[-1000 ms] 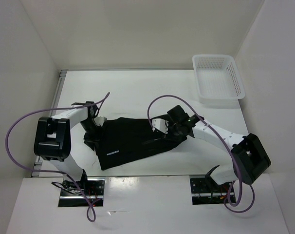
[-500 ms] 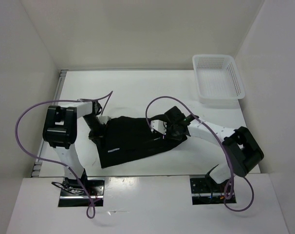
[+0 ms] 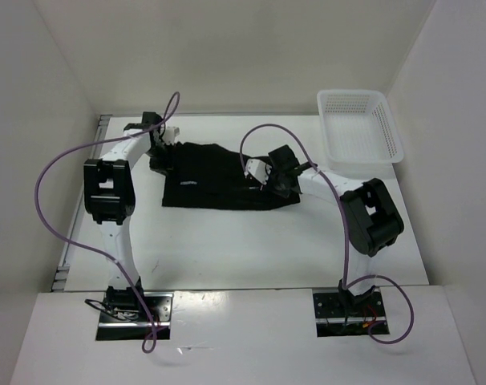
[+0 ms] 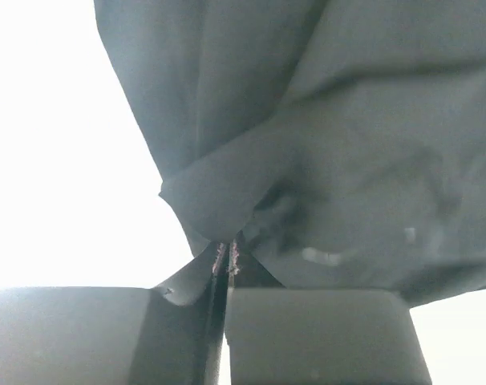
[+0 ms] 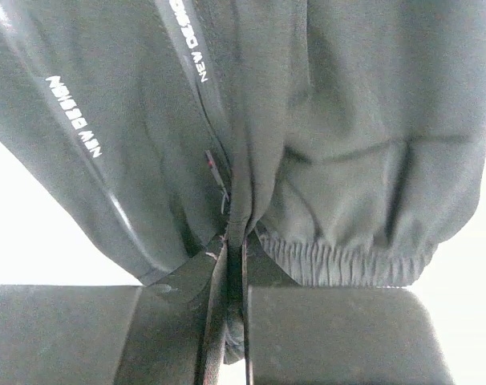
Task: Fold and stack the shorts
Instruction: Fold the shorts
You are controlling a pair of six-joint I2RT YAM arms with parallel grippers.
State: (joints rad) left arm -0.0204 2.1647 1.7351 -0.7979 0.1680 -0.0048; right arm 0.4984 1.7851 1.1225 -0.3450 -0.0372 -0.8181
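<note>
The black shorts [image 3: 219, 176] lie stretched across the far middle of the table. My left gripper [image 3: 159, 157] is shut on their left edge; in the left wrist view a fold of the shorts [image 4: 323, 160] is pinched between the closed fingers [image 4: 307, 337]. My right gripper [image 3: 277, 178] is shut on the right edge; in the right wrist view the shorts [image 5: 347, 120], with the elastic waistband and pale lettering showing, are clamped between the closed fingers [image 5: 339, 337].
A white mesh basket [image 3: 358, 127] stands at the far right corner. White walls enclose the table [image 3: 251, 241] at left, back and right. Purple cables loop above both arms.
Both grippers have carried the shorts away from the near edge toward the back of the table. Both arms are now extended further.
</note>
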